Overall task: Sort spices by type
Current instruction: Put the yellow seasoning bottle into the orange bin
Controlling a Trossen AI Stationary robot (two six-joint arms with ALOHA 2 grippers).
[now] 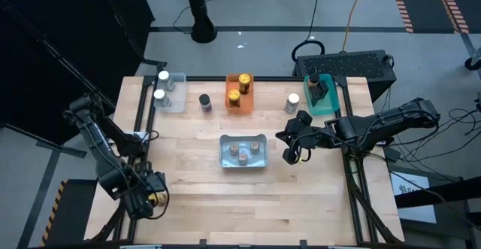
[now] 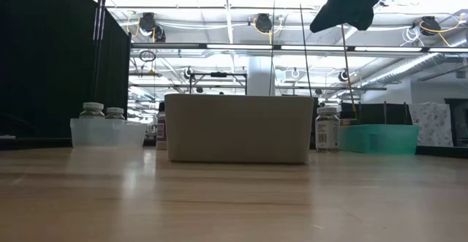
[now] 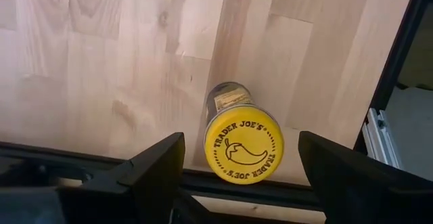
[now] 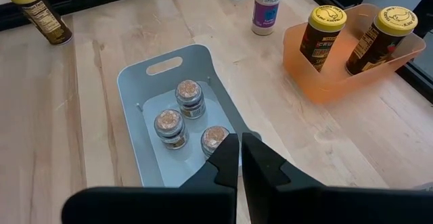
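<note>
Left wrist view: yellow-lidded jar (image 3: 242, 140) by table edge (image 3: 284, 187).

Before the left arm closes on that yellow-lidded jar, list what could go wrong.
1. The yellow-lidded jar stands upright close to the edge of the table. The left gripper straddles it with jaws open, and an off-centre close might tip it or push it off.
2. The right gripper, jaws shut, hangs near the grey bin. A careless descent could knock the three brown-lidded jars inside.
</note>
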